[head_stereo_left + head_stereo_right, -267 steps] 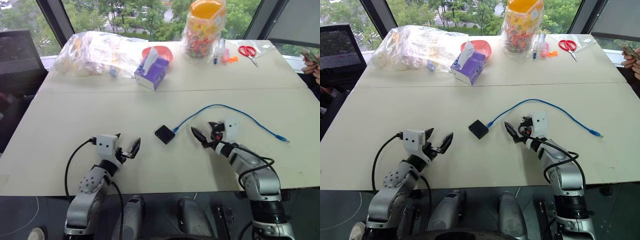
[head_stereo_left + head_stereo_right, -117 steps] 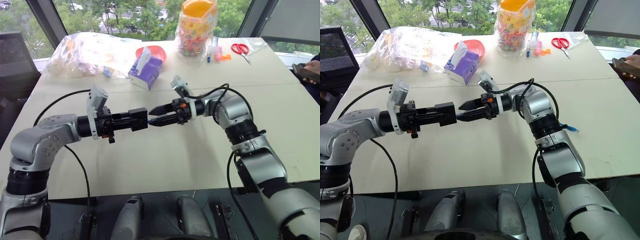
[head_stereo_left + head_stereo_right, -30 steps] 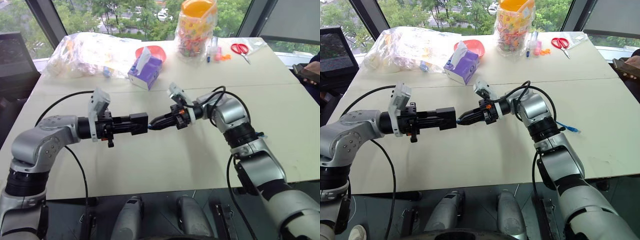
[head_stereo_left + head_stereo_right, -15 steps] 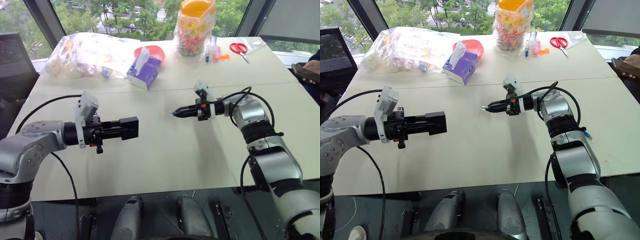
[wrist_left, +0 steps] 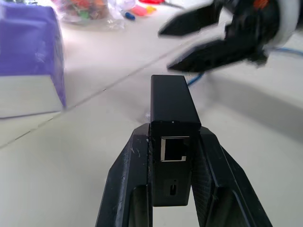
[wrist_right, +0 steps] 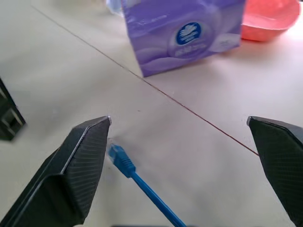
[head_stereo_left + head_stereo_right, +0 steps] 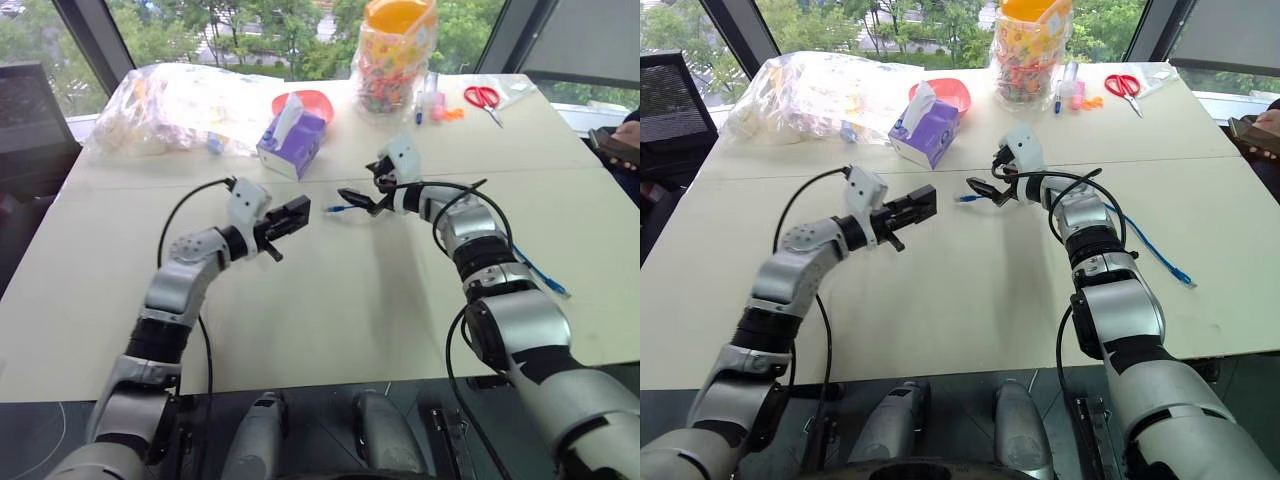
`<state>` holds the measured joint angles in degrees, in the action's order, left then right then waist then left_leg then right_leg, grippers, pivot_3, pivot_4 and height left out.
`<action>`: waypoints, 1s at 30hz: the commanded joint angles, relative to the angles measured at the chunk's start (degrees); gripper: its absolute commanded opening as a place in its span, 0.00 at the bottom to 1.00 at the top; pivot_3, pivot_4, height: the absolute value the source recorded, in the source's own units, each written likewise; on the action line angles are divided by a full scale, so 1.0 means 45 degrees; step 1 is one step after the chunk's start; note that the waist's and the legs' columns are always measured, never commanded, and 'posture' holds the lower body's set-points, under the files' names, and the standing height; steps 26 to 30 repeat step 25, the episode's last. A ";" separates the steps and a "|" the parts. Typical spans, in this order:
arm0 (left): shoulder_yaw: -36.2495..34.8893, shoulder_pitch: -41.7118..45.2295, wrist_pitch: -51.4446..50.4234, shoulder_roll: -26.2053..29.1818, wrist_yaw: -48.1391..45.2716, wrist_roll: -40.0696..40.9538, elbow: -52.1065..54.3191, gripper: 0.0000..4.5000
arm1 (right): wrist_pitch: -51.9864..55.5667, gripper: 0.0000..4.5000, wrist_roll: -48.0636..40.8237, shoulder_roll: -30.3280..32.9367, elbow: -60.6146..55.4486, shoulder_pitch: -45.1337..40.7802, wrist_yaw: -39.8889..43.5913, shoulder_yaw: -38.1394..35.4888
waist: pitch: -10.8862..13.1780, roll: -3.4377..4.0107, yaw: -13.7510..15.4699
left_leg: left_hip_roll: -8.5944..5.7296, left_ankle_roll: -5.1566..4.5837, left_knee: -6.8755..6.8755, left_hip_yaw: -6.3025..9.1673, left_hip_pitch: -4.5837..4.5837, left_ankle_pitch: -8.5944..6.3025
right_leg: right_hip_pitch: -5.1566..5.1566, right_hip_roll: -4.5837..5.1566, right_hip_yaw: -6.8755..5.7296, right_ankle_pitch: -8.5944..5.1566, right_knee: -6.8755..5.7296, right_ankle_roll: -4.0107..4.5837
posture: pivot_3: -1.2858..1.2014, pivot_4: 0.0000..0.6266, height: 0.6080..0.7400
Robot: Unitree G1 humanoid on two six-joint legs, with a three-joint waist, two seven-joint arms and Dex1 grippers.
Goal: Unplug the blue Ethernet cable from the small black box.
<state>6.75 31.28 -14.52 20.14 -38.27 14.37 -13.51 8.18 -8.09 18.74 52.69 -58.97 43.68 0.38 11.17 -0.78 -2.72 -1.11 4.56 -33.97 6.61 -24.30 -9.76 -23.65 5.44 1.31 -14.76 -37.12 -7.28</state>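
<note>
Your left claw [image 7: 297,212] was clenched on the small flat matte-black plastic box [image 5: 173,120], held clear above the cream tabletop [image 7: 330,310]. In the left wrist view its side port [image 5: 174,148] gaped empty, so the unplugging looked done.

The thin bright-blue Ethernet cable [image 7: 1145,243] was on the tabletop. Its near plug end [image 6: 117,153] sat just beside one finger of your right claw [image 7: 362,201], and the rest trailed past the right forearm toward the tabletop's right edge, where the far plug [image 7: 1181,275] rested. The right claw stood released, fingers wide apart, with nothing between them.

Handling, as judged:
- Box: light, rigid, smooth-sided. Your grip across its two flat faces looked secure. Smooth plastic may slip if you relax.
- Cable: limp and very light, springy enough to hold its curve. The plug body is the only stiff part, so take hold there if you need it. The latch tab is likely fragile.

Room:
- Open bare tabletop lay under and in front of both claws, enough to set the box down.
- The purple cardboard tissue box [image 7: 295,143] and the red plastic bowl [image 7: 305,103] stood behind the claws, near but not touching.
- The cable's far end was near the right edge, and a drag could pull it off.
</note>
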 commanded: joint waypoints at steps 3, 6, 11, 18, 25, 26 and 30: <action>0.0043 0.0325 0.1607 -0.0540 0.0042 -0.0726 -0.1177 0.10 | 0.2356 1.00 -0.1244 0.0148 -0.4355 0.1868 -0.0609 -0.1044 | -0.0001 0.0001 0.0055 | 0.0001 -0.0001 -0.0004 0.0004 0.0002 0.0000 | 0.0001 -0.0001 -0.0002 0.0000 -0.0012 0.0000 | 0.52 0.24 0.90; 0.0158 0.0212 0.2208 -0.0623 0.0069 -0.1208 -0.1839 0.10 | 0.4122 1.00 -0.1896 0.0257 -0.7132 0.3279 -0.0946 -0.1312 | -0.0001 0.0001 0.0091 | -0.0003 -0.0002 -0.0019 0.0004 -0.0002 0.0000 | 0.0009 0.0003 -0.0001 0.0000 -0.0008 -0.0002 | 0.52 0.24 0.90; 0.0083 -0.0095 0.2698 -0.0736 -0.0069 -0.1337 -0.2563 0.49 | 0.5736 1.00 -0.2410 0.0321 -0.9923 0.4610 -0.1577 -0.1435 | -0.0006 0.0010 0.0033 | -0.0002 -0.0003 -0.0035 0.0002 0.0021 0.0001 | 0.0025 0.0002 0.0001 0.0000 -0.0009 -0.0003 | 0.52 0.24 0.90; -0.0540 -0.0947 0.1837 -0.0464 -0.0349 -0.0668 -0.1497 0.99 | 0.7012 1.00 -0.2911 0.0922 -1.1935 0.5712 -0.1442 -0.1233 | -0.0009 0.0011 0.0043 | 0.0002 -0.0007 -0.0034 0.0003 0.0035 0.0002 | 0.0045 0.0002 0.0001 -0.0002 0.0001 -0.0002 | 0.52 0.24 0.90; -0.1610 -0.2779 -0.0094 0.0758 -0.0577 0.0436 0.1812 0.99 | 0.7863 1.00 -0.3446 0.2039 -1.3669 0.7097 -0.0732 -0.1013 | -0.0009 0.0011 0.0043 | 0.0006 -0.0011 -0.0018 0.0004 0.0036 -0.0001 | 0.0040 0.0002 0.0000 -0.0005 0.0003 0.0002 | 0.52 0.24 0.90; -0.1610 -0.2779 -0.0094 0.0758 -0.0577 0.0436 0.1812 0.99 | 0.7863 1.00 -0.3446 0.2039 -1.3669 0.7097 -0.0732 -0.1013 | -0.0009 0.0011 0.0043 | 0.0006 -0.0011 -0.0018 0.0004 0.0036 -0.0001 | 0.0040 0.0002 0.0000 -0.0005 0.0003 0.0002 | 0.52 0.24 0.90; -0.1610 -0.2779 -0.0094 0.0758 -0.0577 0.0436 0.1812 0.99 | 0.7863 1.00 -0.3446 0.2039 -1.3669 0.7097 -0.0732 -0.1013 | -0.0009 0.0011 0.0043 | 0.0006 -0.0011 -0.0018 0.0004 0.0036 -0.0001 | 0.0040 0.0002 0.0000 -0.0005 0.0003 0.0002 | 0.52 0.24 0.90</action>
